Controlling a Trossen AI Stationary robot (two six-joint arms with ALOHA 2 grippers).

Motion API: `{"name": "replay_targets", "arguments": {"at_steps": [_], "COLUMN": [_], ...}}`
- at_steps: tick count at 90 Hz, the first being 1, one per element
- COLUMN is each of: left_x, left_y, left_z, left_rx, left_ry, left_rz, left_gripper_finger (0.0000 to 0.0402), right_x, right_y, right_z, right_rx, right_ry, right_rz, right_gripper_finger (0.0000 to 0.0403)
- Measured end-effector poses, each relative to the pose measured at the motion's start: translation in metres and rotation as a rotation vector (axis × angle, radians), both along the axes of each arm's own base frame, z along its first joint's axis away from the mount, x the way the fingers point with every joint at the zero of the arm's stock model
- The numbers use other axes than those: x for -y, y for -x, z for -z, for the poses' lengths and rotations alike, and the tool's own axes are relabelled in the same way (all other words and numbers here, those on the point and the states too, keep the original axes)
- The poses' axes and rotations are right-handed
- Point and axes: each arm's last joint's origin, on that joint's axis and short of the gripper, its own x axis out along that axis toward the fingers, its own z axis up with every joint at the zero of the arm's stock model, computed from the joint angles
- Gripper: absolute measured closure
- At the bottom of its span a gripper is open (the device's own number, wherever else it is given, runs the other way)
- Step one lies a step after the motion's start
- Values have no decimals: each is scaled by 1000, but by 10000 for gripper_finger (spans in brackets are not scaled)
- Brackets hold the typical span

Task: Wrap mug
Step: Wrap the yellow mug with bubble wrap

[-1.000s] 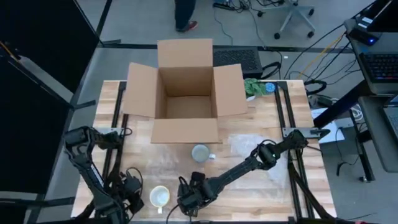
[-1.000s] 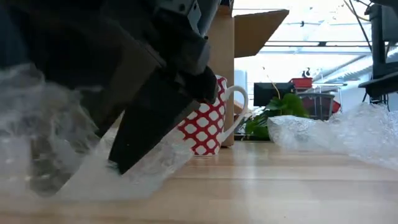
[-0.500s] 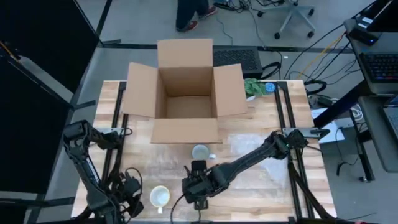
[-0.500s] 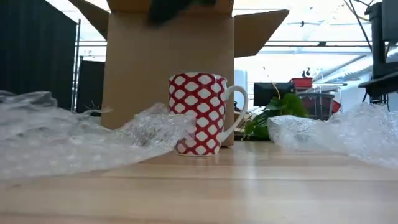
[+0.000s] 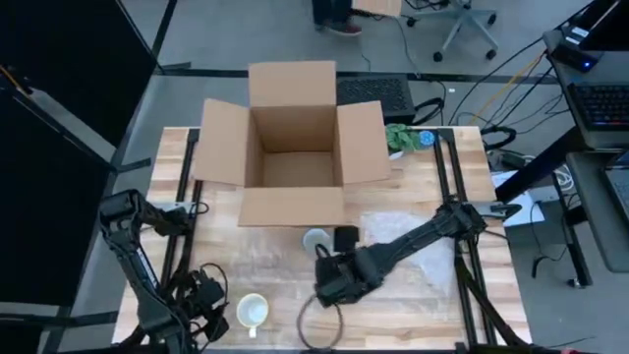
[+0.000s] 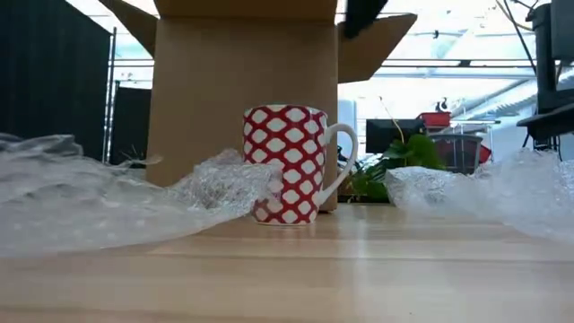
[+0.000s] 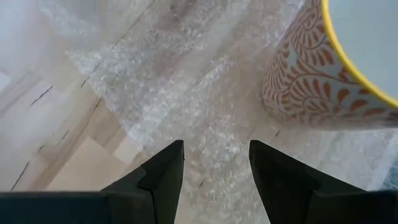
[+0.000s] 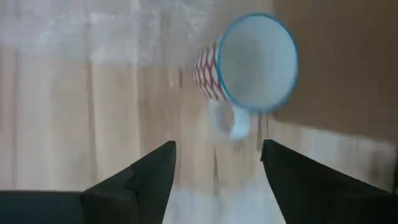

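The right gripper [image 8: 214,180] hangs above the red-and-white mug [image 5: 316,239], jaws spread wide with nothing between them, and the wrist view looks straight down into the mug's pale interior. That mug [image 6: 287,163] stands upright just in front of the cardboard box [image 5: 293,138], handle turned to the right side, with a sheet of bubble wrap [image 6: 134,202] lapping against its base. The step in hand looks like a move past the mug towards the bubble wrap on the right. For any later grasp of the mug, best to come down centred over the rim, or pinch the wall beside the handle, and keep it vertical so it does not tip onto the wrap.

Over at the near-left corner, the left gripper [image 7: 214,180] sits low, fingers parted and empty, right beside a 2nd mug, yellow-rimmed with an orange leaf pattern [image 7: 323,74], which stands on more bubble wrap.

The wooden table [image 5: 442,305] carries a further crumpled sheet [image 6: 484,193] on the right. A green plant [image 6: 395,161] sits at the far edge. Beyond it there are desks, a monitor, cables and an office chair, and a person's legs show at the top.
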Motion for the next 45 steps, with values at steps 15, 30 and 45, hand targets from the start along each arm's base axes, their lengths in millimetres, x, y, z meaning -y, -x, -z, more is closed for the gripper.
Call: {"name": "replay_targets", "arguments": {"at_steps": [15,30,45], "left_x": [0,0,0], "left_y": [0,-1,-1], "left_z": [0,0,0], "left_rx": [7,9,12], "left_ry": [-7,-9,-6], "left_rz": [7,6,-2], "left_gripper_finger": [230,230,230], "right_x": [-14,6,34], "right_y": [55,78,56], "right_z": [26,64,74], "right_rx": [199,553,803], "right_ry": [-144,-313,-286], "right_rz": [32,72,-52], "right_gripper_finger": [179,179,179]}}
